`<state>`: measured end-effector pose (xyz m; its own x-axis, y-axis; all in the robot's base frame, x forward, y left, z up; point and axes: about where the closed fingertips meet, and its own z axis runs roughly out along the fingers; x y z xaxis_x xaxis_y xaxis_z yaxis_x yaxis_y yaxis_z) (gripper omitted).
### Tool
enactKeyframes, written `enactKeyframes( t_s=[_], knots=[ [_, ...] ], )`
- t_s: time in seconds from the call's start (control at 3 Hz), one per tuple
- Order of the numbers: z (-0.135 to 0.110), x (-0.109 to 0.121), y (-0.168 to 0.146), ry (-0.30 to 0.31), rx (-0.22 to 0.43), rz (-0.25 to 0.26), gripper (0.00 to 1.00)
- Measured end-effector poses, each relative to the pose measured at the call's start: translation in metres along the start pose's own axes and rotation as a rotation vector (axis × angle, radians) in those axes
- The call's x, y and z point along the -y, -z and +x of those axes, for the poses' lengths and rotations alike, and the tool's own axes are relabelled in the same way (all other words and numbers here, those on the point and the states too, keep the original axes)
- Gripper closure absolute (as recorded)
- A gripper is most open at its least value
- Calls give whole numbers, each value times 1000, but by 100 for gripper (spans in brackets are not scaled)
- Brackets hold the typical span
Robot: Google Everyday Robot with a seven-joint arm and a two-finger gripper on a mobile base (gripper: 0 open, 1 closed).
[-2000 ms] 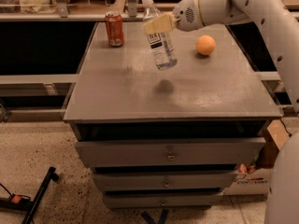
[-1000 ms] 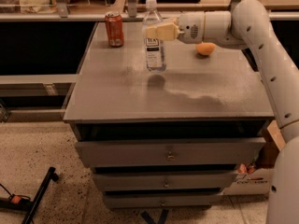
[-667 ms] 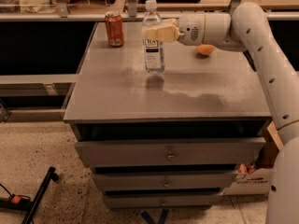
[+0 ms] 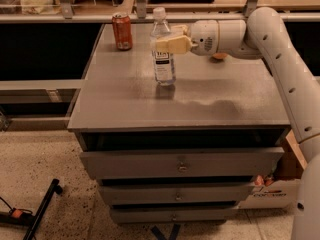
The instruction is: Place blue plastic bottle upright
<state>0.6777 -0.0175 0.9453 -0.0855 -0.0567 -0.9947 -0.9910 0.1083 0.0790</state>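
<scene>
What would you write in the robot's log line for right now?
blue plastic bottle: upright on table | gripper: at bottle's upper part | red soda can: standing apart, far corner

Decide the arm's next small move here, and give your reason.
Probably open the gripper and back away: the blue plastic bottle already stands upright on the table, base apparently down, with the gripper closed around its shoulder.

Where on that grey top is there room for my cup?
The front half of the cabinet top, from the blue plastic bottle to the near edge, is bare. The back is crowded: red can at the left corner, pincer at the bottle's shoulder.
</scene>
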Motion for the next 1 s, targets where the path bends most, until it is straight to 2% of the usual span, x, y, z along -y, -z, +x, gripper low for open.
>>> enactKeyframes(
  t_s=[0.33,1.0],
  knots=[
    [8,-9,-1,46,-35,0,100],
    [20,-17,2,60,4,6,59]
  ],
)
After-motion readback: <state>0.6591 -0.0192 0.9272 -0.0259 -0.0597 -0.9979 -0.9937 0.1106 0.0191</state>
